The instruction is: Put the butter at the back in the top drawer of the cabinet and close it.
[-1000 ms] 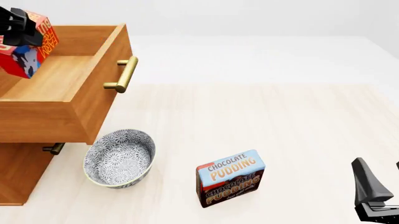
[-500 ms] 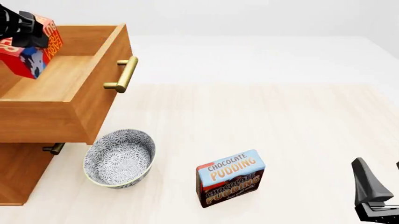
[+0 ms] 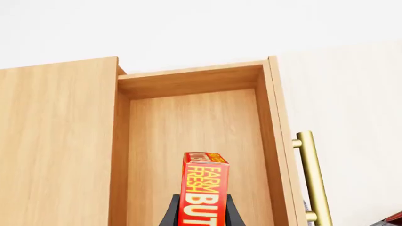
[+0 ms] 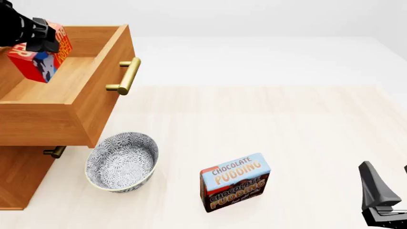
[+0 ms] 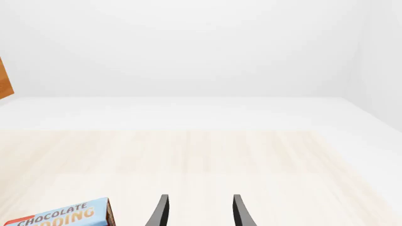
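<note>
The butter [image 4: 42, 58], a small red box with yellow lettering and a blue-and-white patch, hangs over the open top drawer [image 4: 64, 78] of the cabinet [image 4: 19, 176], and my left gripper [image 4: 39, 38] is shut on it. In the left wrist view the butter [image 3: 204, 188] sits between the two black fingers [image 3: 171, 214], above the drawer's bare wooden floor [image 3: 188, 122]. The drawer is pulled out, its brass handle [image 4: 125, 76] facing right. My right gripper [image 5: 198, 212] is open with nothing between its fingers, low at the front right of the table [image 4: 380, 195].
A patterned blue-and-white bowl [image 4: 122, 161] stands in front of the cabinet below the open drawer. The Chocolate Pudding box [image 4: 235, 181] stands upright near the table's front middle. A lower drawer's handle [image 4: 54, 151] shows under the open one.
My left gripper has carried the butter to the right, further over the drawer's inside. The right arm has not moved.
</note>
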{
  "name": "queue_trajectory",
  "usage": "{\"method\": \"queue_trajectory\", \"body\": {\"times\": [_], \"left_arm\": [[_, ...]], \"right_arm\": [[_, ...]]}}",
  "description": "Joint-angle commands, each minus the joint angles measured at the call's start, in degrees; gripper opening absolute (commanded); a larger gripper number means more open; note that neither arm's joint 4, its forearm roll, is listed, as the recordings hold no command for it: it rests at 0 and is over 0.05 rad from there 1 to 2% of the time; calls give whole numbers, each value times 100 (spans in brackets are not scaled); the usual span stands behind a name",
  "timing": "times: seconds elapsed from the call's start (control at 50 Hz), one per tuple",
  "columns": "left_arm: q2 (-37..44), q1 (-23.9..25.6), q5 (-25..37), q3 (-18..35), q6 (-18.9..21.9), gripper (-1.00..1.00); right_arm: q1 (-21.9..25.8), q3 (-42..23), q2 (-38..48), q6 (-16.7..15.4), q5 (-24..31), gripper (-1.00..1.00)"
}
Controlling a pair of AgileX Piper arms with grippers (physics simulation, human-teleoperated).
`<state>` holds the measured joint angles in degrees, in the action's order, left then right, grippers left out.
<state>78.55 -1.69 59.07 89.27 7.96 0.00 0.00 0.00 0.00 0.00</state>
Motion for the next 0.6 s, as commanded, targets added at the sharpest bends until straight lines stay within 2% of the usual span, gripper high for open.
{"method": "queue_trajectory", "body": {"times": [0.02, 0.6], "left_arm": [[49, -19, -98, 50, 46, -100], [348, -21, -327, 5, -58, -100]], "right_arm": [[0, 0, 0, 0, 0, 100], [0, 0, 0, 0, 0, 100]]}}
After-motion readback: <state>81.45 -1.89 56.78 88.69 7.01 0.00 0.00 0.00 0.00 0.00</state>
